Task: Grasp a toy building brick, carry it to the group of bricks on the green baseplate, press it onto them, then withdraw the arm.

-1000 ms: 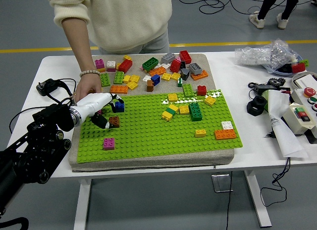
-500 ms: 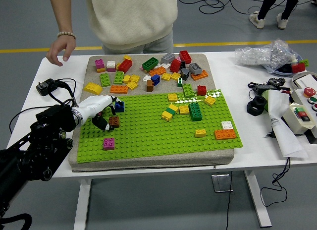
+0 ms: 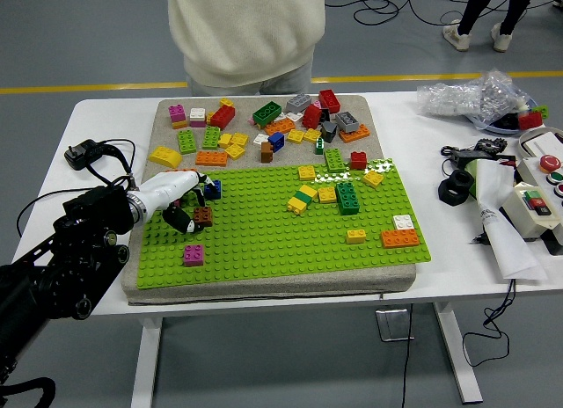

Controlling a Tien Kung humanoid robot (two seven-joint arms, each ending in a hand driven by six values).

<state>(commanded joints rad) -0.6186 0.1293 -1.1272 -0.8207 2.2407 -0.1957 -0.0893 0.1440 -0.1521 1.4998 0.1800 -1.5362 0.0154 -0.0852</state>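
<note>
Since the earlier frames, the person's hand had been withdrawn from the table's left end; only a cream sweater [image 3: 236,34] was seen at the far side. The left hand [image 3: 180,197] was little changed in place.

One green baseplate [image 3: 281,223] was noted on a grey mat [image 3: 264,109]. On the baseplate: one magenta brick [image 3: 193,255] near its front-left corner, one brown brick [image 3: 203,216] and one blue brick [image 3: 211,189] by its left edge, a central group of bricks [image 3: 324,195] in yellow and green, one small yellow brick [image 3: 355,236], one orange brick [image 3: 400,238] and one white brick [image 3: 403,222] toward its right edge. Behind the baseplate a loose pile of bricks [image 3: 264,127] was spread on the mat, too many for a sure count.

One robot hand was in view, the left, over the baseplate's left edge. Its fingers were curled around the brown brick, a dark fingertip [image 3: 179,219] touching its left side, the white fingers [image 3: 189,184] reaching to the blue brick. A firm grip could not be confirmed. The brown brick lay well apart from the central group.
</note>
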